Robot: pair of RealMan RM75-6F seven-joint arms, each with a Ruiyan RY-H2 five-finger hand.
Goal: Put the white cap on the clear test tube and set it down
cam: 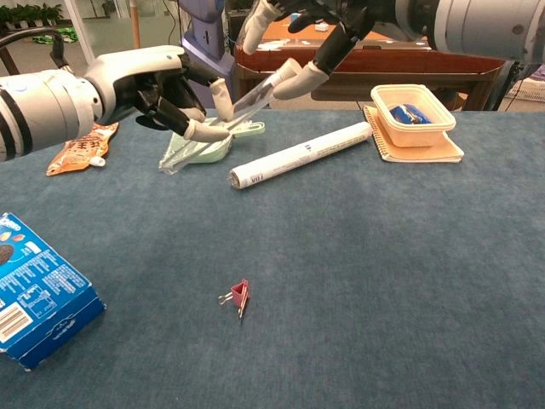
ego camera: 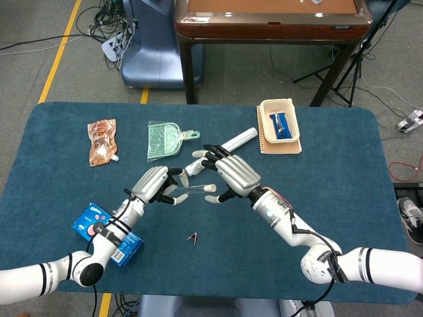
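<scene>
My left hand (ego camera: 153, 184) (cam: 157, 83) grips the clear test tube (ego camera: 188, 190) (cam: 223, 115) near its lower half and holds it tilted above the blue table, its bottom end down to the left. The tube's upper end carries a small white piece that looks like the white cap (ego camera: 210, 188). My right hand (ego camera: 232, 174) (cam: 328, 30) hovers at that end with its fingers spread apart. Only its thumb tip (cam: 298, 79) is close to the tube's top. In the chest view I cannot tell the cap from the white fingertips.
A white paper roll (cam: 298, 155) lies behind the hands. A bagged green dustpan (ego camera: 162, 140) and a snack pouch (ego camera: 102, 140) lie at the back left, and a beige container (ego camera: 279, 122) stands at the back right. Near the front are a blue cookie box (cam: 34, 294) and a red binder clip (cam: 239, 296).
</scene>
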